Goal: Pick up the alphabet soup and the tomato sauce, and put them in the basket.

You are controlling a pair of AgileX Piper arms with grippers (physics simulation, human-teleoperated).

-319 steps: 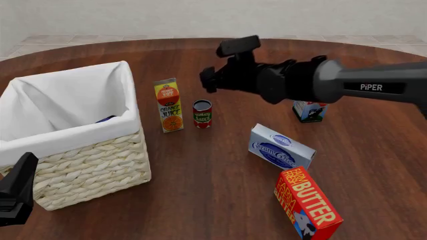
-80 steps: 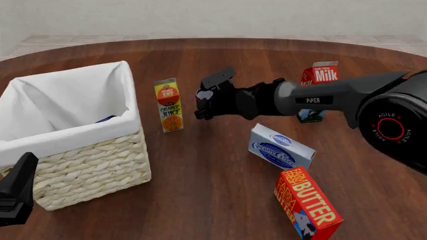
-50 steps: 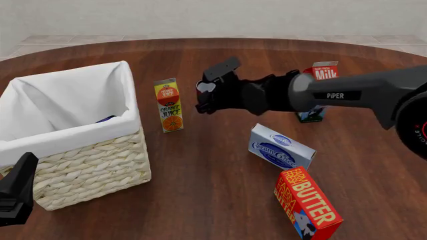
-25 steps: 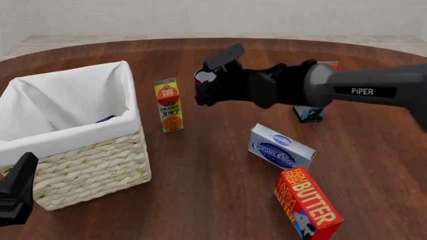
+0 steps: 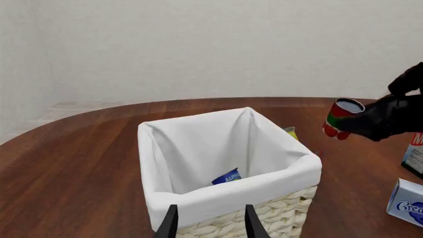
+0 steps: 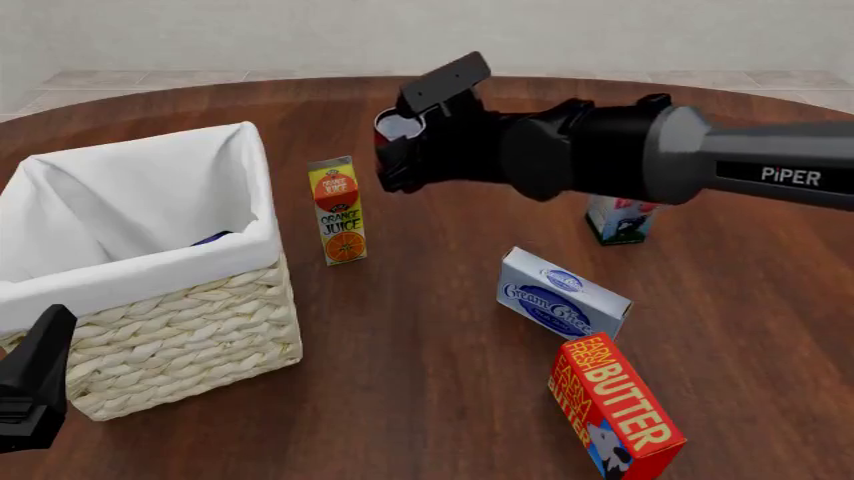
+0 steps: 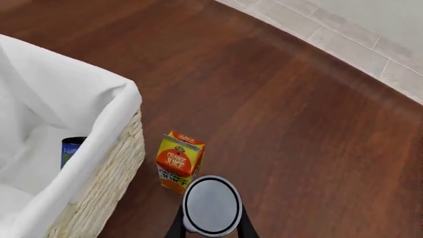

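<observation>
Red-labelled tomato sauce [image 5: 340, 117] hangs clamped in my right pincer [image 7: 212, 224] above the desk [image 6: 441, 380], near the orange juice carton [image 6: 338, 211]. Alphabet soup [image 5: 227, 176] lies inside the basket [image 6: 187, 322]. I'd carry high over the rim, centre, then release. Left pincer [image 5: 210, 222] is open, empty.

Right hand [image 6: 390, 150] clamped, raised; left hand [image 5: 210, 224] parted
</observation>
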